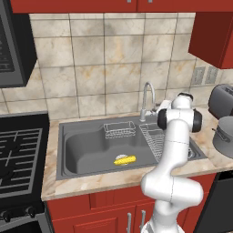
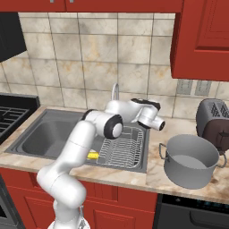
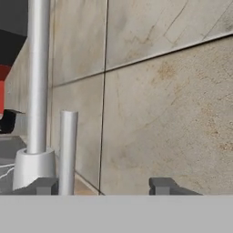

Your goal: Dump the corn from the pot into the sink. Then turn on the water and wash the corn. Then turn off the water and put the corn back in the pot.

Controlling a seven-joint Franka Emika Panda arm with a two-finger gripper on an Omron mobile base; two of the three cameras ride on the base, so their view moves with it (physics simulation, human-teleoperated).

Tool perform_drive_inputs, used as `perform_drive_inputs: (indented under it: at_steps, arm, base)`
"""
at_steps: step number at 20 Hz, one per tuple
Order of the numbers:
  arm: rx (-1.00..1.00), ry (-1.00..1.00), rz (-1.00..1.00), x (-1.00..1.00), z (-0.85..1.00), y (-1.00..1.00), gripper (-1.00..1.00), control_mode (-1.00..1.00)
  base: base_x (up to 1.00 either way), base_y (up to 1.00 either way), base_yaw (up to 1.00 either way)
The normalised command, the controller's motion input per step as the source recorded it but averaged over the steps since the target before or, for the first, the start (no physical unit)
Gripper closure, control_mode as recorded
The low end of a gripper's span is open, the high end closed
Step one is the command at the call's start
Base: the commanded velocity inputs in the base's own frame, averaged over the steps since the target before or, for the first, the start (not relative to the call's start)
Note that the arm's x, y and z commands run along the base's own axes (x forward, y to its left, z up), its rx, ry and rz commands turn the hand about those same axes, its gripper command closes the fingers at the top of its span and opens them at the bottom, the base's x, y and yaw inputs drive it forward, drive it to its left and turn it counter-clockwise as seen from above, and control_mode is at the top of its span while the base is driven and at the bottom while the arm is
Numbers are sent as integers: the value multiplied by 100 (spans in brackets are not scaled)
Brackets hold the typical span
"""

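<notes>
The yellow corn [image 1: 124,159] lies on the floor of the dark grey sink [image 1: 82,148], near its front wall; in the right base view a bit of the corn [image 2: 92,155] shows behind my arm. The grey pot [image 2: 192,159] stands upright on the counter right of the sink. My gripper [image 3: 103,186] is up at the chrome tap [image 1: 146,98], facing the tiled wall. It is open. The tap's thin lever [image 3: 68,150] stands between the fingers, close to the left fingertip [image 3: 43,185]. The tap's pipe [image 3: 37,77] rises just left of it.
A wire dish rack [image 2: 123,150] fills the sink's right part, and a small wire basket [image 1: 119,129] hangs at its back. A dark toaster [image 2: 214,118] stands behind the pot. The stove [image 1: 18,154] is left of the sink. Red cabinets hang overhead.
</notes>
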Motion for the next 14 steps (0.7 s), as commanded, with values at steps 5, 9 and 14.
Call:
perform_drive_inputs:
  at_steps: [5,9,14]
  arm:
    - [0,0,-9,0,0,11,100,-100]
    - [0,0,-5,0,0,18,100,-100]
    - [1,0,-1,1,0,15,100,-100]
  base:
    - [0,0,0]
    - [0,0,0]
    - [0,0,0]
